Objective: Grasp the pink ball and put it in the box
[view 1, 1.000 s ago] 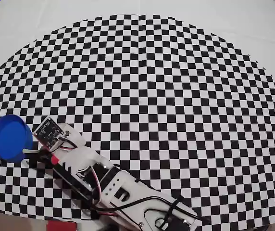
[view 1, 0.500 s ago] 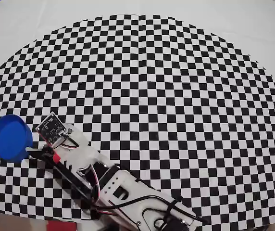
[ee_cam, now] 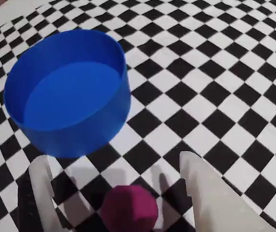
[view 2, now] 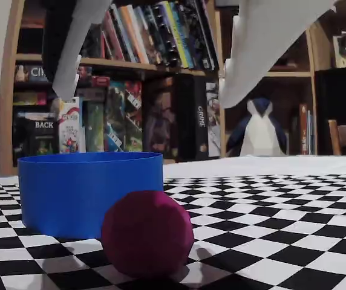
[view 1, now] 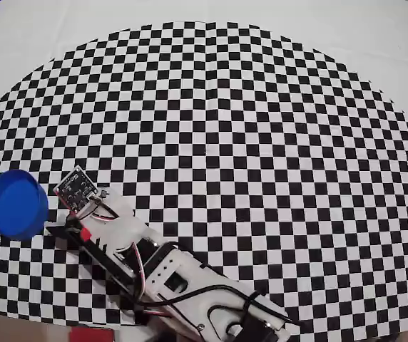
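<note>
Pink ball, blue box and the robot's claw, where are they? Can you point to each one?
Pink ball (ee_cam: 129,209): wrist view, middle of its top.
Blue box (ee_cam: 75,130): wrist view, front of its outer wall.
Gripper (ee_cam: 118,193): wrist view, midway between its two white fingertips.

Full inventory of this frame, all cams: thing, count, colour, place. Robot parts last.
pink ball: 1, magenta, on the checkered mat beside the box, outside it; low between the tool's fingers in the wrist view, apparently not touching them; hidden under the arm in the overhead view.
box: 1, bright blue, round, empty, at the left edge of the mat in the overhead view.
checkered mat: 1, black and white, covers the table.
bookshelf: 1, wooden, with books and game boxes, background of the fixed view.
penguin toy: 1, white and dark, by the shelf.
arm: 1, white, entering from the bottom of the overhead view.
tool: 1, white fingers, open, above the ball.
</note>
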`<control>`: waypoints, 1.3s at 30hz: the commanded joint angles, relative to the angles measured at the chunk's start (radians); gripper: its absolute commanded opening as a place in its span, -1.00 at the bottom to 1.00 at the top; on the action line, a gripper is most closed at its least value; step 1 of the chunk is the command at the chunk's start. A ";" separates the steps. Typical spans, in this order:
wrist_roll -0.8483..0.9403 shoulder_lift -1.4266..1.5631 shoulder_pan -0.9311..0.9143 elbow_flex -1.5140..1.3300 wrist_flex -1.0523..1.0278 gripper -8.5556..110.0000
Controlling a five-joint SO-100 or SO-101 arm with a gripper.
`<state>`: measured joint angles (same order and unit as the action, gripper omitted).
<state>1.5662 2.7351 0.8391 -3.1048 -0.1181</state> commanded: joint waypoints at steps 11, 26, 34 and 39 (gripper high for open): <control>0.002 -0.069 -0.005 -0.008 0.025 -0.34; 0.003 -0.172 -0.012 -0.003 0.097 -0.34; 0.003 -0.204 -0.015 -0.002 0.103 -0.34; 0.003 -0.230 -0.017 0.000 0.103 -0.34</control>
<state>1.5662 2.5142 0.8314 -3.0986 -0.0337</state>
